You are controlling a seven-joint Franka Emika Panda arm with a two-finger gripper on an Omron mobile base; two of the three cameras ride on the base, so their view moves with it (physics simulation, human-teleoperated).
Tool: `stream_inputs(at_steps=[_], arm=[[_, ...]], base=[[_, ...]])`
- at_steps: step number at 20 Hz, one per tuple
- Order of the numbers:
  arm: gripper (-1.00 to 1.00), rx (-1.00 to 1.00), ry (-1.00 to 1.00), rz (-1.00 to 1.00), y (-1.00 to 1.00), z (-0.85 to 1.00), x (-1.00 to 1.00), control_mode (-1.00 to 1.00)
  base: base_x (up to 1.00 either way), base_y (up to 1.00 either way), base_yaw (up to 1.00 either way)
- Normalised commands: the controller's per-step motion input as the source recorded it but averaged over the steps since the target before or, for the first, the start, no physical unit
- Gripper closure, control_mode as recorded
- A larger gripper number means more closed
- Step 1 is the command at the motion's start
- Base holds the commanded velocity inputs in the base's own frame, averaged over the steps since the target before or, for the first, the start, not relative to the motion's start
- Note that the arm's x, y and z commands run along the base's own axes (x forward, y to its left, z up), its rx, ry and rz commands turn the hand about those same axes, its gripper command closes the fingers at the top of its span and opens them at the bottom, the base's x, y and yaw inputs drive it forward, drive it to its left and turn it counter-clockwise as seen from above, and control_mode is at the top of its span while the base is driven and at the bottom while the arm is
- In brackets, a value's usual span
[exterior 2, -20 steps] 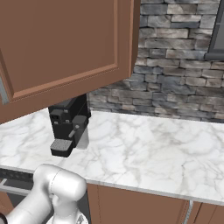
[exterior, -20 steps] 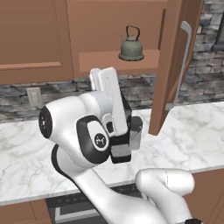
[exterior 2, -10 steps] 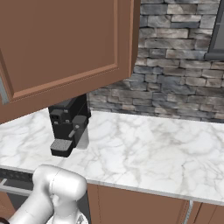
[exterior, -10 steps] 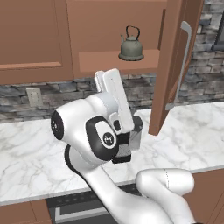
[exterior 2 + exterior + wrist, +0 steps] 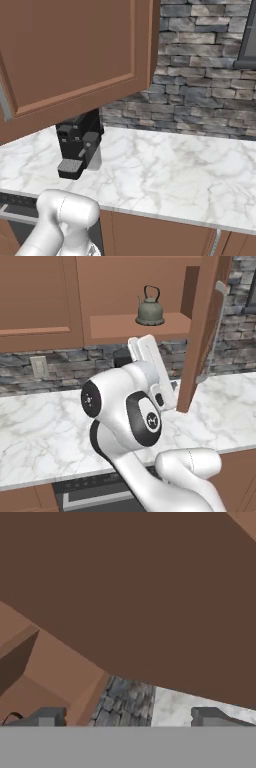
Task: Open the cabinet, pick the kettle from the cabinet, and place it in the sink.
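Cabinet [image 5: 207, 331] door standing open w/ kettle [image 5: 149, 310] sitting upright on its shelf, above the counter [image 5: 40, 426]. Gripper [image 5: 128, 717] jaws gaping wide, holding nothing, facing cabinet door's inner side.

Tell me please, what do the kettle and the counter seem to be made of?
The kettle looks like dull grey-olive metal with a matte finish and a thin dark loop handle. The counter looks like polished white marble, judging by its grey veins, though it could be an imitation.

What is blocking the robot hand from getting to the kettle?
Nothing visible. The cabinet door is swung open, the kettle sits alone on the shelf, and the open gripper holds nothing.
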Motion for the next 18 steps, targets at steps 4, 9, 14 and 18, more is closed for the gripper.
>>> stream_inputs(at_steps=[4, 9, 14, 18], arm=[[-1.00, 0.00, 0.20, 0.00, -0.35, 0.16, -0.34, -1.00], [-1.00, 0.00, 0.21, 0.00, -0.37, 0.19, -0.37, -1.00], [-1.00, -0.03, 0.16, 0.04, -0.44, 0.14, -0.32, -1.00], [-1.00, -0.03, 0.06, 0.10, -0.56, 0.02, -0.30, -1.00]], base=[[0.00, 0.00, 0.00], [0.00, 0.00, 0.00], [0.00, 0.00, 0.00], [0.00, 0.00, 0.00]])
